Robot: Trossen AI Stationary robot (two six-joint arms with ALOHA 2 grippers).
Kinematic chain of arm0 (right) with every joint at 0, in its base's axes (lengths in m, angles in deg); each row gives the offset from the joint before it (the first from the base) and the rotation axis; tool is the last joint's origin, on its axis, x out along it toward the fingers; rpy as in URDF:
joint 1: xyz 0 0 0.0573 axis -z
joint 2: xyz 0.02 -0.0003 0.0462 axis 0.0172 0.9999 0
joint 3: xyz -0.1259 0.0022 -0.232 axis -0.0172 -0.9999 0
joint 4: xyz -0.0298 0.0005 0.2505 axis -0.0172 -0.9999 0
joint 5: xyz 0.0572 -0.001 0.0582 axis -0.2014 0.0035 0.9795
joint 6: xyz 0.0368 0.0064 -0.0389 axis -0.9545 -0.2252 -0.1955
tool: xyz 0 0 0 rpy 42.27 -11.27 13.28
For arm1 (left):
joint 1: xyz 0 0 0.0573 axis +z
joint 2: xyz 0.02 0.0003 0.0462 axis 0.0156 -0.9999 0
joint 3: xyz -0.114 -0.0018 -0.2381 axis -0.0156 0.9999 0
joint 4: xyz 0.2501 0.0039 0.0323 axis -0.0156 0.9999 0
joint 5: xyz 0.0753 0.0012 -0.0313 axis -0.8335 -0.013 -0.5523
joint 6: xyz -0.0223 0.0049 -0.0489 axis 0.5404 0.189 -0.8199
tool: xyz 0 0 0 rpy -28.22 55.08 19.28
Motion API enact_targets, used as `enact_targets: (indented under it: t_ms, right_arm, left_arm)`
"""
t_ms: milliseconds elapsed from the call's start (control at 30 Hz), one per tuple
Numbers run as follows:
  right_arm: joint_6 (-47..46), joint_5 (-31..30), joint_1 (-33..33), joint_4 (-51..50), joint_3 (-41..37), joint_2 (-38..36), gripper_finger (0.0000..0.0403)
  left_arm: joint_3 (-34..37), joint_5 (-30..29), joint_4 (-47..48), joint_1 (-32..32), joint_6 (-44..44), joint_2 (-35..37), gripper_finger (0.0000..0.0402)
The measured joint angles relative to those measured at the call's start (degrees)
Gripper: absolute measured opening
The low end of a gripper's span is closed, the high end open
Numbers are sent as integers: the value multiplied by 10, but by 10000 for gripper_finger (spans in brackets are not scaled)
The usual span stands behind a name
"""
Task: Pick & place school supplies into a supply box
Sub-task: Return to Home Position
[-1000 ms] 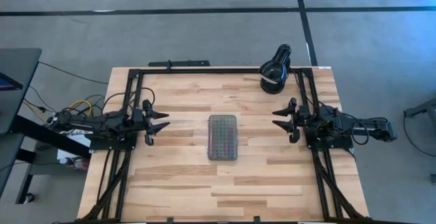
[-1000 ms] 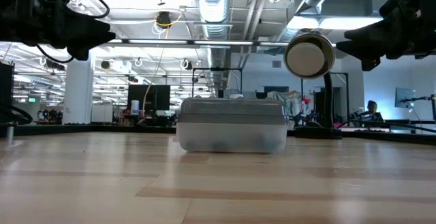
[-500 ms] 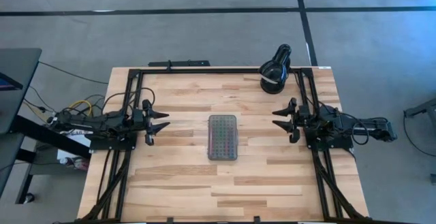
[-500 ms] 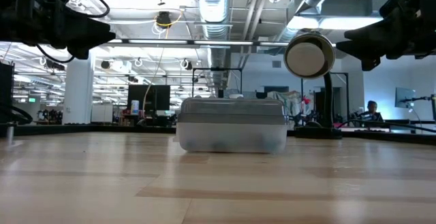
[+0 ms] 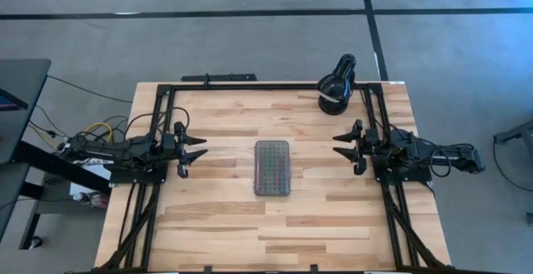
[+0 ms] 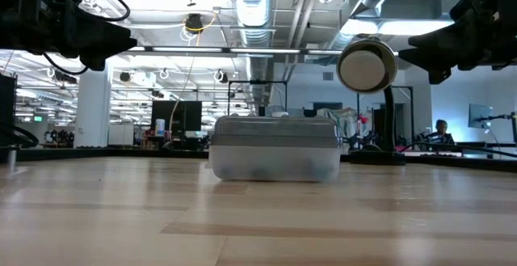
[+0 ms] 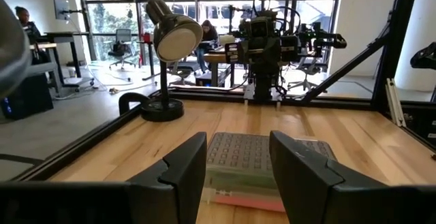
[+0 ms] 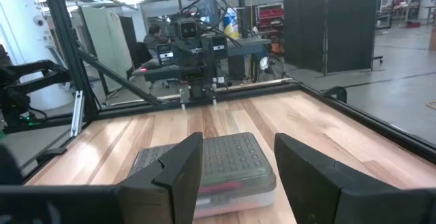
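The supply box, a clear case with a grey dotted lid, lies shut on its base at the table's middle; it also shows in the low view. Coloured supplies show faintly through its wall in the left wrist view and the right wrist view. No loose pens or scissors show on the table. My left gripper is open and empty, above the table left of the box. My right gripper is open and empty, above the table right of the box.
A black round desk lamp stands at the table's far right corner, beside my right arm. A black frame runs along the table's far edge and both sides. Bare wood lies around the box.
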Motion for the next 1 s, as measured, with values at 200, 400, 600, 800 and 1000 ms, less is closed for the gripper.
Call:
enact_targets:
  t_ms: [200,400,600,800,1000]
  right_arm:
    - [0,0,0,0,0,0,177]
    - [0,0,0,0,0,0,177]
    - [0,0,0,0,0,0,177]
    - [0,0,0,0,0,0,177]
    - [0,0,0,0,0,0,177]
  left_arm:
    - [0,0,0,0,6,0,155]
    - [0,0,0,0,2,0,155]
    - [0,0,0,0,-1,0,155]
    - [0,0,0,0,-1,0,155]
    - [0,0,0,0,5,0,155]
